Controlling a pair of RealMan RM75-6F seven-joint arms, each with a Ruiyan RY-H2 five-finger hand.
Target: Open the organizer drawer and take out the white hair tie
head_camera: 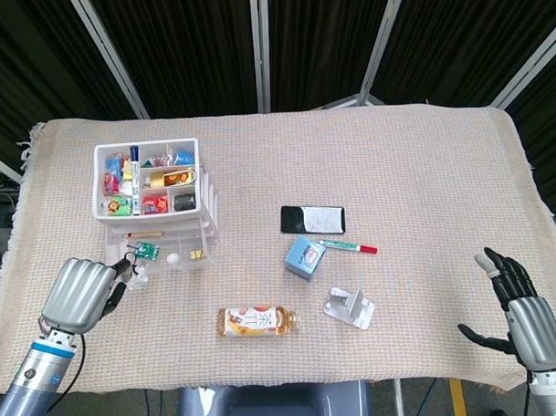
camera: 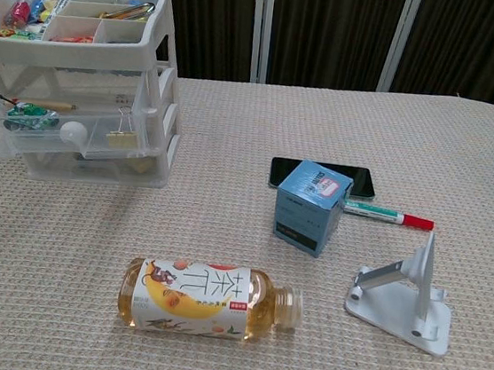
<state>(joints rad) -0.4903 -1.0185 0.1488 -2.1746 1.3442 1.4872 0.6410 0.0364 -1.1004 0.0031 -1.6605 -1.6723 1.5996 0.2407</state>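
white organizer (head_camera: 154,189) (one), drawer (camera: 65,133) open

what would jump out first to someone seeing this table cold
Likely the white organizer at the far left, its top tray crammed with colourful bits and a clear drawer pulled out. Next, the tea bottle lying on its side near the front edge, then the left hand at the drawer's corner.

I'm reading large Chinese character 茶 on the label of the clear plastic tea bottle (camera: 212,300); blue cardboard box (camera: 311,207) sticker is staying illegible.
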